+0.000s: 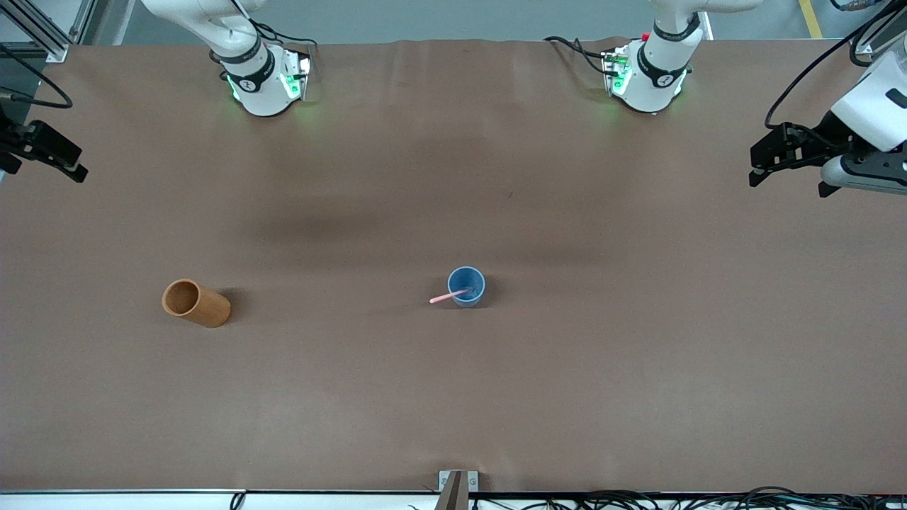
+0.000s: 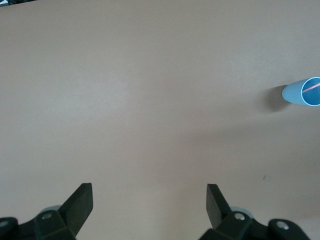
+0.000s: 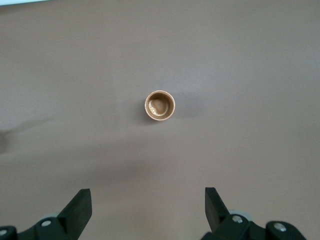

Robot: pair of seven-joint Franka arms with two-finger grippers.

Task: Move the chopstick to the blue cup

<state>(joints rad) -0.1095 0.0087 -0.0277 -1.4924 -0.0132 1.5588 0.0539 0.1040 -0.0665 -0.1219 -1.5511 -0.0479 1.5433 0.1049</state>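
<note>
The blue cup [image 1: 466, 285] stands upright near the middle of the table. The pale-pink chopstick [image 1: 449, 297] leans inside it, with its upper end sticking out over the rim toward the right arm's end of the table. Both also show at the edge of the left wrist view, the cup [image 2: 301, 93] and the chopstick [image 2: 313, 87]. My left gripper [image 1: 788, 184] is open and empty, raised over the left arm's end of the table [image 2: 150, 200]. My right gripper [image 1: 44, 168] is open and empty, raised over the right arm's end [image 3: 148, 202].
An orange-brown wooden cup [image 1: 195, 303] stands toward the right arm's end of the table, empty inside, and shows in the right wrist view [image 3: 160, 106]. A brown cloth [image 1: 453, 397] covers the table. A small metal bracket [image 1: 458, 485] sits at the table's near edge.
</note>
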